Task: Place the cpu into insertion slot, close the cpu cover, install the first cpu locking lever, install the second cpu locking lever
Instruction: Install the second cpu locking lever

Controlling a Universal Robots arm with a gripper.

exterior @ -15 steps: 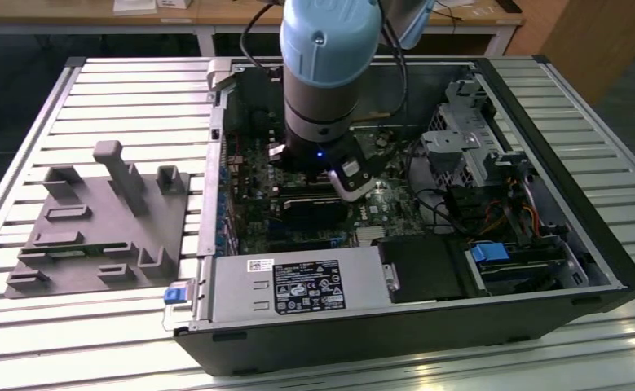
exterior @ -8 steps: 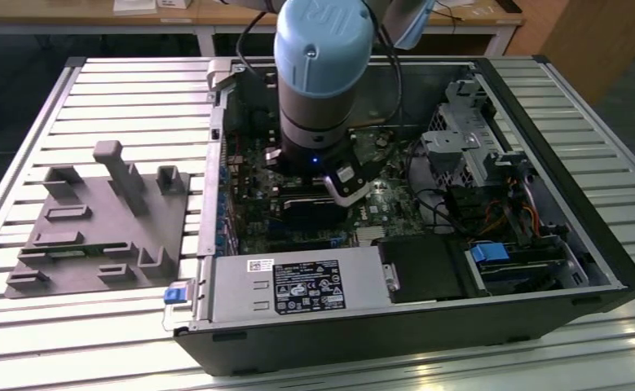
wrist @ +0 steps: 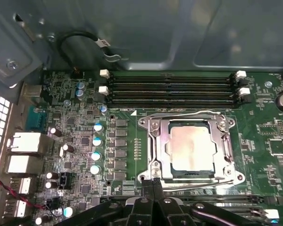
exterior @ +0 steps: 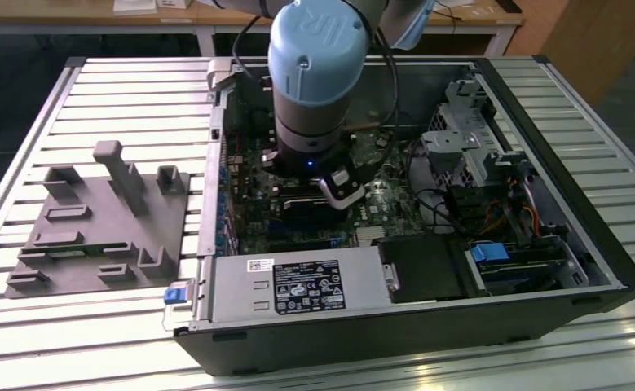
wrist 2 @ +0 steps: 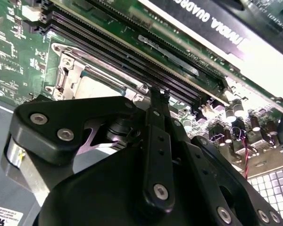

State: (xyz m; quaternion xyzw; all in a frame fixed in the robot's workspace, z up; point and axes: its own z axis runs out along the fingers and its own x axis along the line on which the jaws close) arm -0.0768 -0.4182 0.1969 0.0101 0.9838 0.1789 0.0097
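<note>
The cpu (wrist: 192,148) sits in the insertion slot (wrist: 175,170), framed by the lowered cpu cover (wrist: 225,149).
The claw (wrist: 153,184), fingertips pinched narrow and empty, hangs at the socket's edge, inside the computer case (exterior: 578,244).

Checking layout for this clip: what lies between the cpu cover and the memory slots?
In the first wrist view, bare green board between cpu cover and memory slots.
</note>
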